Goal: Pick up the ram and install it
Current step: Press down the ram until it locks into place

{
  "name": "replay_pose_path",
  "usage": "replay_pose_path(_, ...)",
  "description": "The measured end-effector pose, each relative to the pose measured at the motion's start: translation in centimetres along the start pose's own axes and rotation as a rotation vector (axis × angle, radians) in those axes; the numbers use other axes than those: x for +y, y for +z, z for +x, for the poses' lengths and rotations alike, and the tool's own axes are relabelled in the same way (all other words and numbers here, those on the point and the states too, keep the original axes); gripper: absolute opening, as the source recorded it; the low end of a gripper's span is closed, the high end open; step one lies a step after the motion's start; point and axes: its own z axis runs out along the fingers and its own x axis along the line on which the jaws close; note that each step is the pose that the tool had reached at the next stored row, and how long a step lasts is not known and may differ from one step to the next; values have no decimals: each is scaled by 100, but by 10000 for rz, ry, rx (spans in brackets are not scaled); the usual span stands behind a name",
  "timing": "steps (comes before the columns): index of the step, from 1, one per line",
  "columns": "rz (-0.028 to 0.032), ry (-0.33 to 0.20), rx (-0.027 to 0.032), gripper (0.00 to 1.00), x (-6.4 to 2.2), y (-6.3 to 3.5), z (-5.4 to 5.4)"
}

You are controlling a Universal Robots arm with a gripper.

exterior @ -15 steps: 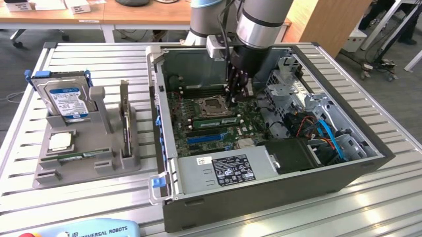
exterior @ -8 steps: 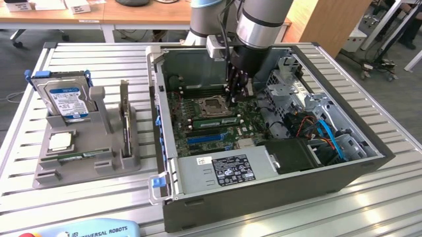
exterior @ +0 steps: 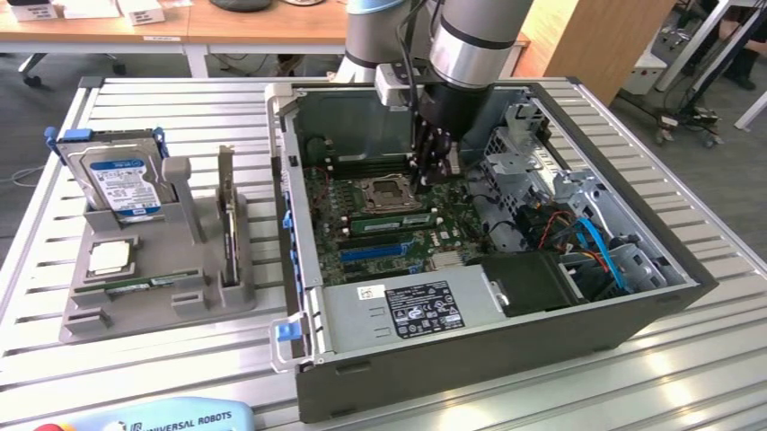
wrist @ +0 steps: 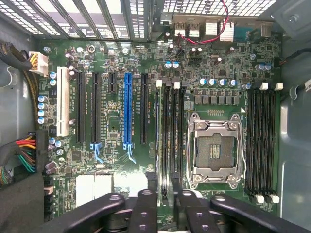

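Gripper hung above ram, slotted just beside CPU socket; jaws narrowly parted, holding nothing. Seating likely needed even, square downward pressure.

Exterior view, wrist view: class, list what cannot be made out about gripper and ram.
Whether the gripper holds anything, from the exterior view alone: its tip is too small to read.
Whether the ram in the slot is latched: clips too small, both views.
Ram on the tray: chips too small, exterior view.
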Motion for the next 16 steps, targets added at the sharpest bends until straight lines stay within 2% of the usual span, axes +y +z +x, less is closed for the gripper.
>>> replay_pose_path(1, 0, 0, 0, 18, 0, 0, 0)
replay_pose_path(2, 0, 0, 0, 18, 0, 0, 0)
replay_pose_path(3, 0, 0, 0, 11, 0, 0, 0)
replay_pose_path(12, 0, 0, 0, 10, -3, 0, 0)
replay_pose_path(16, -1, 1, 1, 10, -48, -3, 0)
